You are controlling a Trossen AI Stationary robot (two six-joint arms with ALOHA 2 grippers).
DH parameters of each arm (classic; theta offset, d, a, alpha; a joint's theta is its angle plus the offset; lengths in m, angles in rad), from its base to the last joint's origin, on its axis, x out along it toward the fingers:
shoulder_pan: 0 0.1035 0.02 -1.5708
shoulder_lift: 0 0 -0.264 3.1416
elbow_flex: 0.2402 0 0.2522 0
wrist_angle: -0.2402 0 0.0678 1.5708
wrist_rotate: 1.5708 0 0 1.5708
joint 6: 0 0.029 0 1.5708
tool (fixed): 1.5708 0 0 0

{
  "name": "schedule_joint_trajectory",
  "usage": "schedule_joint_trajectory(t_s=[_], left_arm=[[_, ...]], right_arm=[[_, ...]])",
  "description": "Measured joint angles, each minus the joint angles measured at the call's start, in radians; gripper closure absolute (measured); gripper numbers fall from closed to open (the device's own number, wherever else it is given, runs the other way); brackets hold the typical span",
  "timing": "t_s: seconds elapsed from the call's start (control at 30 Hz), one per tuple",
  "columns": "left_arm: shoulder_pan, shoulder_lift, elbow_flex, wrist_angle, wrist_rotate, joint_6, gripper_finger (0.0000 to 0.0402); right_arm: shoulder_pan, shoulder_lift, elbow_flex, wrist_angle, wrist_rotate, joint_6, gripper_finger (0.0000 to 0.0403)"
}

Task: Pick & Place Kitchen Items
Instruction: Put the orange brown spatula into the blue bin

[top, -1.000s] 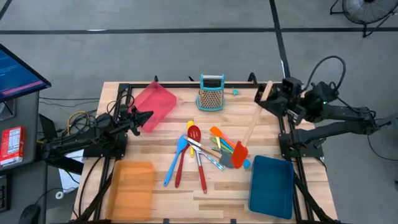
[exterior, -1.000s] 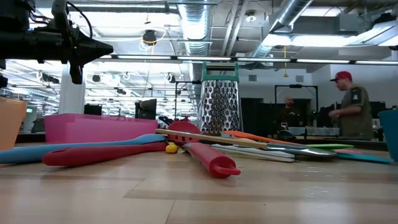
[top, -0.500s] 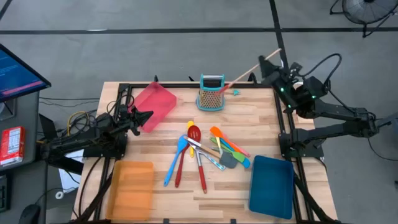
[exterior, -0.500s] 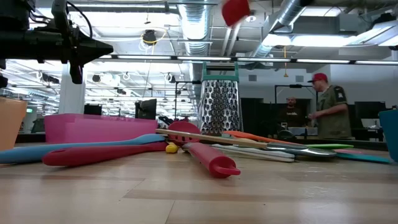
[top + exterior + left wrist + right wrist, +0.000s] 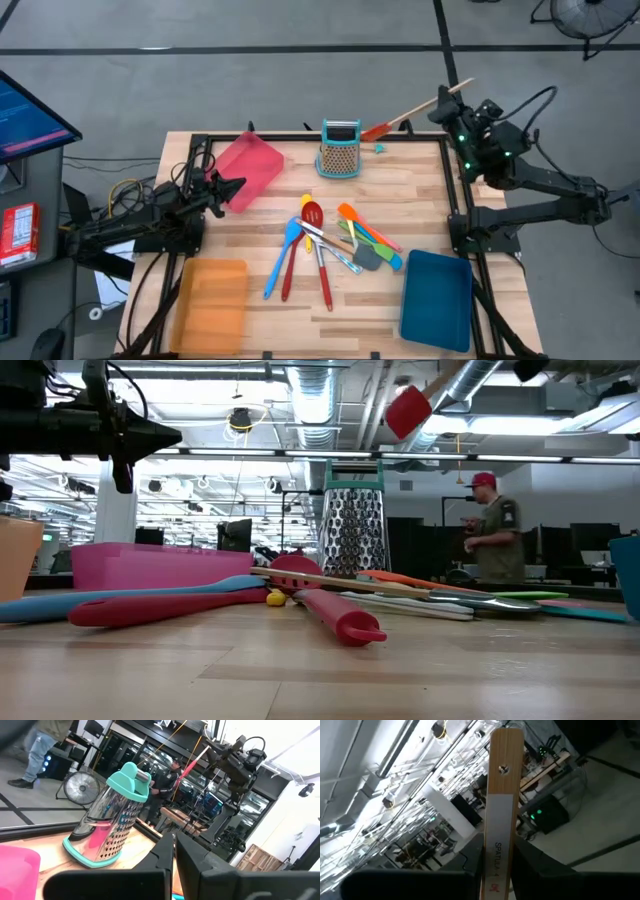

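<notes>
The desk [image 5: 420, 205] carries a pink tray [image 5: 250, 168] at the back left, an orange tray [image 5: 212, 303] front left, a blue tray [image 5: 437, 298] front right and a grater [image 5: 340, 150] at the back. The utensils [image 5: 335, 245] lie in a crossed heap mid-desk, touching and overlapping one another.

The right tool [image 5: 442, 105] hangs above the desk's back right corner, clamped on the wooden handle of a red spatula [image 5: 378, 129], whose blade points toward the grater. The grip sits toward the handle's far end, so the blade hangs out on a long lever; it looks light and stiff, but smooth wood may swivel in a narrow pinch. A hold nearer the middle would likely steady it.

The left tool [image 5: 232, 186] waits closed beside the pink tray, holding nothing.
</notes>
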Motion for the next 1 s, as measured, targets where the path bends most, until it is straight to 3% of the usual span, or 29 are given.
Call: schedule_joint_trajectory(t_s=[0.1,0.2,0.37,0.5,0.57,0.63,0.8,1.0], left_arm=[[0.000,0.000,0.000,0.000,0.000,0.000,0.0399],[0.000,0.000,0.000,0.001,0.000,0.000,0.0399],[0.000,0.000,0.000,0.003,0.000,0.000,0.0399],[0.000,0.000,0.000,0.004,0.000,0.000,0.0399],[0.000,0.000,0.000,0.006,0.000,0.000,0.0399],[0.000,0.000,0.000,0.007,0.000,0.000,0.0399],[0.000,0.000,0.000,0.007,0.000,0.000,0.0399],[0.000,0.000,0.000,0.009,0.000,0.000,0.0399]], right_arm=[[0.021,-0.041,0.027,-0.203,-0.040,0.020,0.0341],[0.042,-0.068,0.117,-0.587,-0.172,0.271,0.0341],[0.041,-0.036,0.256,-1.069,-0.448,0.568,0.0341],[0.054,0.024,0.316,-1.345,-0.744,0.713,0.0341],[0.080,0.042,0.318,-1.433,-0.844,0.781,0.0341],[0.137,0.067,0.315,-1.489,-0.870,0.842,0.0341],[0.308,0.137,0.275,-1.589,-0.820,1.001,0.0341],[0.556,0.171,0.133,-1.648,-0.812,1.320,0.0341]])
